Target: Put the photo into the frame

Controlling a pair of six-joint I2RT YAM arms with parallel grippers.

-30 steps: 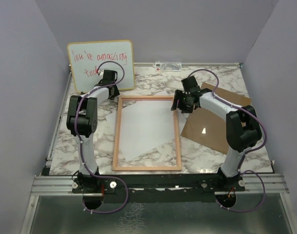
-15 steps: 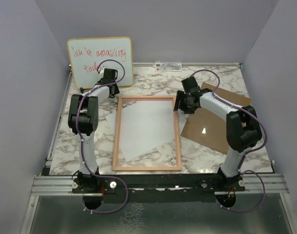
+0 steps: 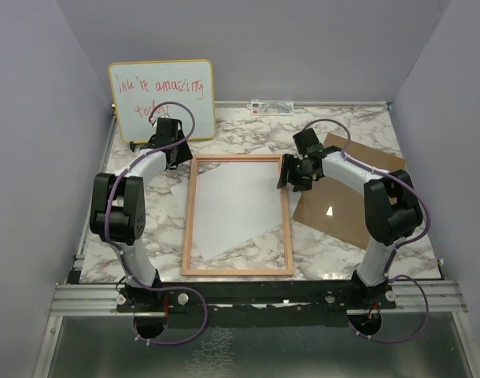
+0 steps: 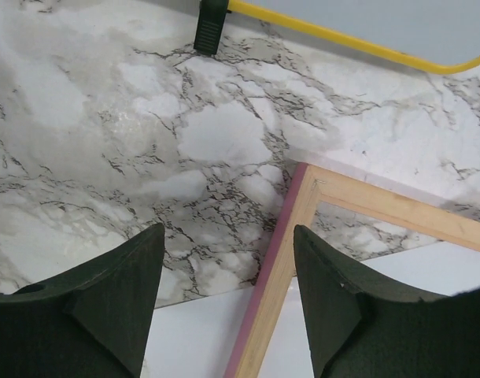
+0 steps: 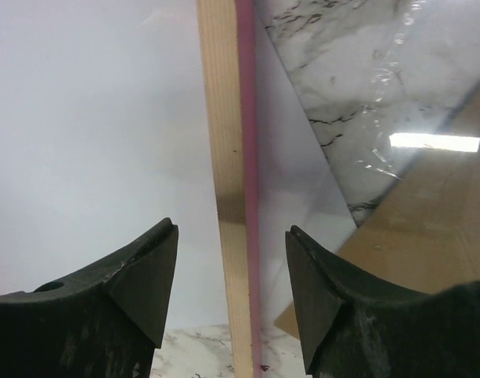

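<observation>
Half done at best: the photo (image 3: 224, 205) lies crooked under the frame (image 3: 236, 272); left fingers (image 4: 106, 299) and right fingers (image 5: 122, 291) are open, holding nothing.

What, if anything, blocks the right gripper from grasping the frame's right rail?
Probably nothing, so yes: the right gripper is open, straddling the right rail of the frame, with nothing seen between fingers and wood.

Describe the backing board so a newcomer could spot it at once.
On the marble-patterned table, look right of the light-wood rectangular picture frame lying in the middle. The flat brown backing board lies there at an angle, partly hidden by the right arm; it is the only brown sheet.
</observation>
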